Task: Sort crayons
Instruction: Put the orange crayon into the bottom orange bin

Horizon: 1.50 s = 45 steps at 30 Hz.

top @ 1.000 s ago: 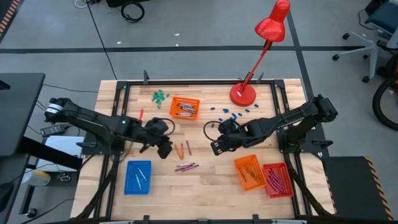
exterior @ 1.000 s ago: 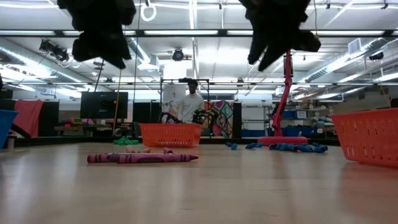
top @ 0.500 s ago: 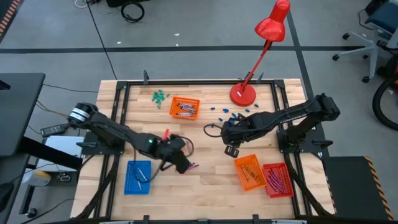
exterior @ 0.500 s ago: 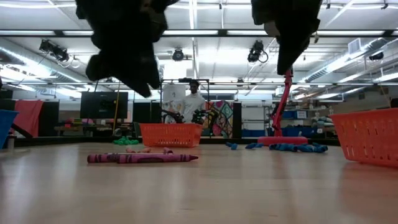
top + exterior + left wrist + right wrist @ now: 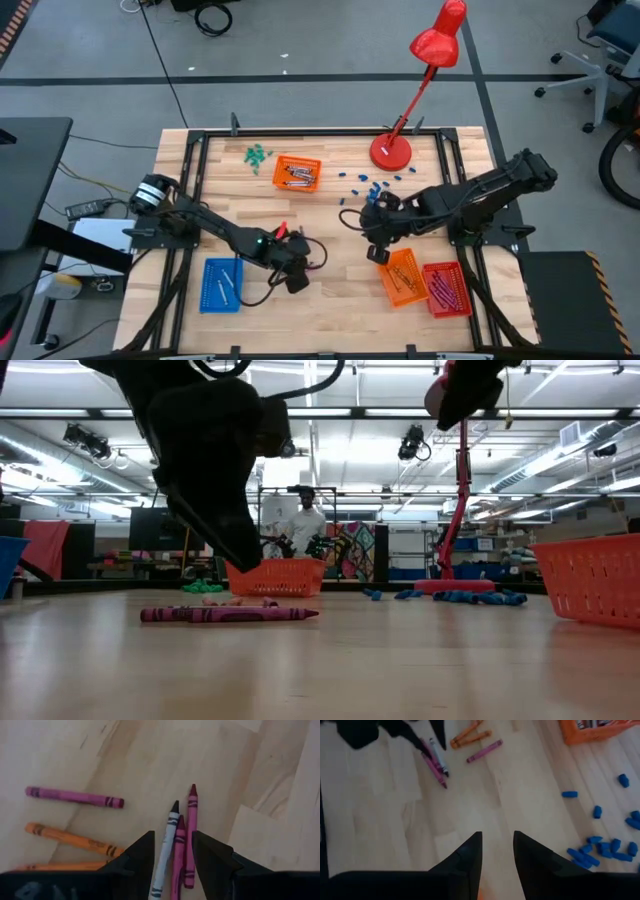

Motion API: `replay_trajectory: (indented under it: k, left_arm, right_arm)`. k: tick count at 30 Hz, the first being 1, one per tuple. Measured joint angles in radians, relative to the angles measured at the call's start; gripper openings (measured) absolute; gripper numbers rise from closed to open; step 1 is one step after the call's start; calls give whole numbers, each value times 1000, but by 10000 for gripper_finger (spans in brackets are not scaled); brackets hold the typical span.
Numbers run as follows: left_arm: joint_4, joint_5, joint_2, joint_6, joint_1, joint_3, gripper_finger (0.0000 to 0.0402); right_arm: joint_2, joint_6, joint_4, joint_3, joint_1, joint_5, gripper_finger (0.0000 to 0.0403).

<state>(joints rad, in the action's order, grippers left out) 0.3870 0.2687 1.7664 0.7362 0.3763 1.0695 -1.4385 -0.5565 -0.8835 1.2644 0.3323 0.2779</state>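
Hovering Over Loose Crayons

Left claw (image 5: 172, 865) low over the table (image 5: 330, 300), fingers parted, empty, astride a white crayon (image 5: 165, 851) and two magenta crayons (image 5: 184, 849). Right claw (image 5: 497, 865) open, empty, near the orange tray (image 5: 400, 277).

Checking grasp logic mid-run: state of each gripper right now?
Left gripper: open, empty, poised over the white crayon and magenta crayons on the table.
Right gripper: open, empty, above bare wood by the orange tray.
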Motion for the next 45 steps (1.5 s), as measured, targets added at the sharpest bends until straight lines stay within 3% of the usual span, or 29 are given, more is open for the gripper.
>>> replay_trajectory:
  k: [5, 10, 17, 24, 45]
  left_arm:
    - [61, 22, 0, -54, 0, 0, 141]
    - [206, 27, 0, 182, -21, 0, 141]
    - [300, -81, -38, 395, -121, 0, 141]
    - [289, -236, -42, 571, -231, -44, 141]
    - [250, -249, -3, 742, -273, -65, 141]
  right_arm:
    - [-9, -35, 32, 0, 25, 6, 114]
    - [-15, -68, 53, 0, 47, 10, 114]
    - [-15, -80, 48, 0, 67, 21, 114]
    - [-15, -99, 17, 0, 70, 36, 114]
    - [-15, -102, 29, 0, 73, 55, 114]
